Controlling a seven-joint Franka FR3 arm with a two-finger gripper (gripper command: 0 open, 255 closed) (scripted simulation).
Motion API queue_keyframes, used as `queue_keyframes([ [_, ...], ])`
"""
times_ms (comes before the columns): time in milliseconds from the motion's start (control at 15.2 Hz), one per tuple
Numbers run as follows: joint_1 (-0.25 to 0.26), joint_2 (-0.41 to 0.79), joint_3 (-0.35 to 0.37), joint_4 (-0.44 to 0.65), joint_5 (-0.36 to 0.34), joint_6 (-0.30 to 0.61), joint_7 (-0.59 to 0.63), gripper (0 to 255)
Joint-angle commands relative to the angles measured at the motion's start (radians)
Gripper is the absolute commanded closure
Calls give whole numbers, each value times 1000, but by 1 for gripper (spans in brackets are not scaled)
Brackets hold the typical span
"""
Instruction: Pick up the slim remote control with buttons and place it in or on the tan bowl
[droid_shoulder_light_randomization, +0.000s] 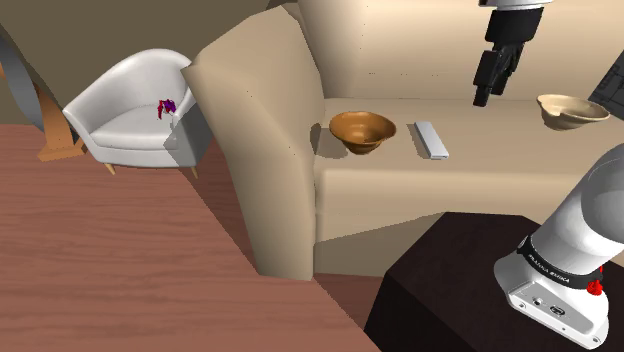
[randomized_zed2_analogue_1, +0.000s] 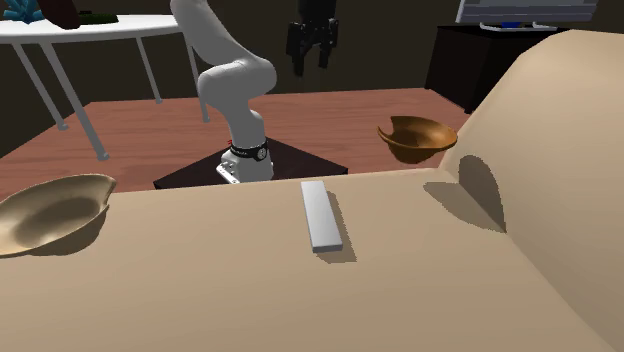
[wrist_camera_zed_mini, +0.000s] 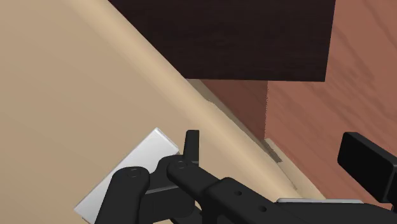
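approach is the step in hand, i judge. slim, plain pale-grey remote control (droid_shoulder_light_randomization: 431, 139) lies flat on the beige sofa seat (droid_shoulder_light_randomization: 500, 172) between an orange-brown bowl (droid_shoulder_light_randomization: 362, 133) and the tan bowl (droid_shoulder_light_randomization: 572, 119). above, the black gripper (droid_shoulder_light_randomization: 487, 92) hangs, fingers (wrist_camera_zed_mini: 191, 145) apart, empty; next it must drop onto the remote.

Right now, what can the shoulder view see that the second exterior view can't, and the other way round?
The shoulder view brings in a white armchair standing beside the sofa. The second exterior view brings in a white table at its upper left. Both share the sofa seat, where the pale grey remote lies flat between the brown bowl and the tan bowl. The open gripper hangs above, touching none of them.
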Motion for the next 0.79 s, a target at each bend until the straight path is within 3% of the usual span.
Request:
queue_keyframes([
  [0,0,0,0,0,0,0,0,0],
  [726,-126,246,-39,-100,-53,412,148,0],
])
